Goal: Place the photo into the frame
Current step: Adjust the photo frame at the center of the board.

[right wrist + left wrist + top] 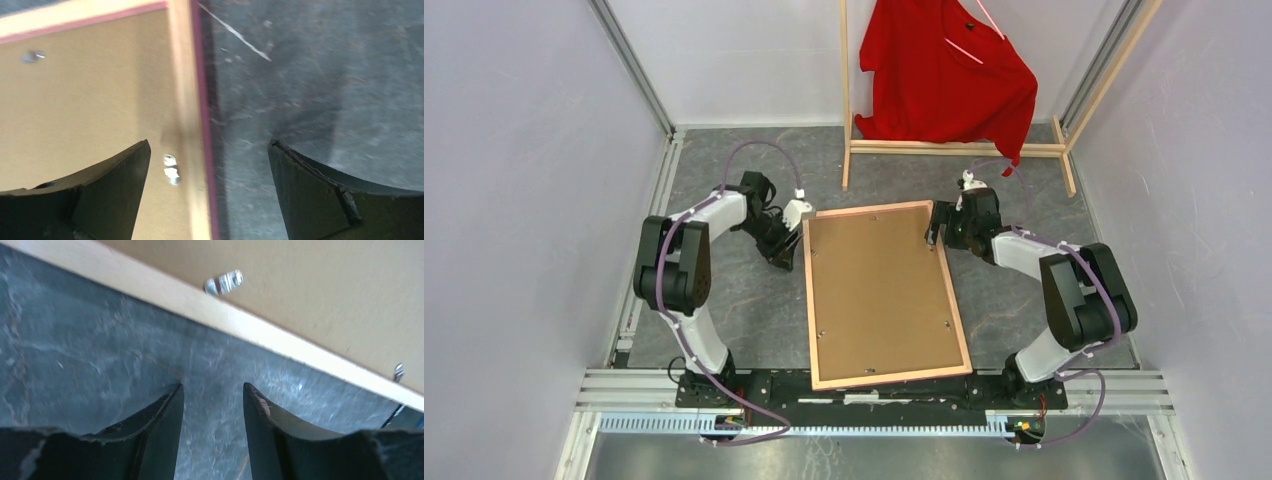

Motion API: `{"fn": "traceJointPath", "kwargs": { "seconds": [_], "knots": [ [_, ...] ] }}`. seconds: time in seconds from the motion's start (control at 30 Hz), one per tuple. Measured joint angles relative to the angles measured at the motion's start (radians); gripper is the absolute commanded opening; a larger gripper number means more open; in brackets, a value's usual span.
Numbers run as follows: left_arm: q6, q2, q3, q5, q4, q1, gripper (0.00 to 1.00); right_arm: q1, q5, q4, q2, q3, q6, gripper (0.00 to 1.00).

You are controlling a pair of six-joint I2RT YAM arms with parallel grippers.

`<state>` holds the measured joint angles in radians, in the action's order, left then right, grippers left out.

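The frame (811,300) lies face down on the grey table, light wood back up, a pink edge showing in the right wrist view (182,75). A brown backing board (879,290) fills it. The photo is hidden. My left gripper (784,257) is open and empty over bare table just left of the frame's far left corner; the left wrist view shows the gripper (213,386) short of the wood rim (200,305). My right gripper (936,232) is open and straddles the frame's right rim near the far right corner (210,143), one finger over the board (90,110), next to a metal tab (171,169).
A tall wooden clothes rack (954,148) with a red shirt (949,75) stands at the back right. White walls close in both sides. A metal rail (874,385) runs along the near edge by the arm bases.
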<state>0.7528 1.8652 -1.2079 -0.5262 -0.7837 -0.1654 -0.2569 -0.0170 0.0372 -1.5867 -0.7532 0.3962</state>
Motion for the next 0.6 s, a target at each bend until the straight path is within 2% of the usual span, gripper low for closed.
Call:
{"fn": "traceJointPath", "kwargs": {
  "seconds": [0.13,0.3,0.4,0.6],
  "knots": [
    [0.051,-0.102,0.114,0.025,0.001,-0.023,0.53,-0.015,-0.064,0.038,-0.064,-0.060,0.029,0.94],
    [0.069,-0.175,0.212,0.058,0.017,-0.115,0.53,-0.104,-0.104,0.057,-0.214,-0.217,0.052,0.91],
    [0.083,-0.210,0.246,0.111,0.000,-0.154,0.53,-0.167,-0.086,0.037,-0.322,-0.358,0.047,0.90],
    [0.083,-0.267,0.306,0.173,-0.077,-0.167,0.53,-0.280,-0.055,-0.039,-0.590,-0.751,0.033,0.89]
  ]
}}
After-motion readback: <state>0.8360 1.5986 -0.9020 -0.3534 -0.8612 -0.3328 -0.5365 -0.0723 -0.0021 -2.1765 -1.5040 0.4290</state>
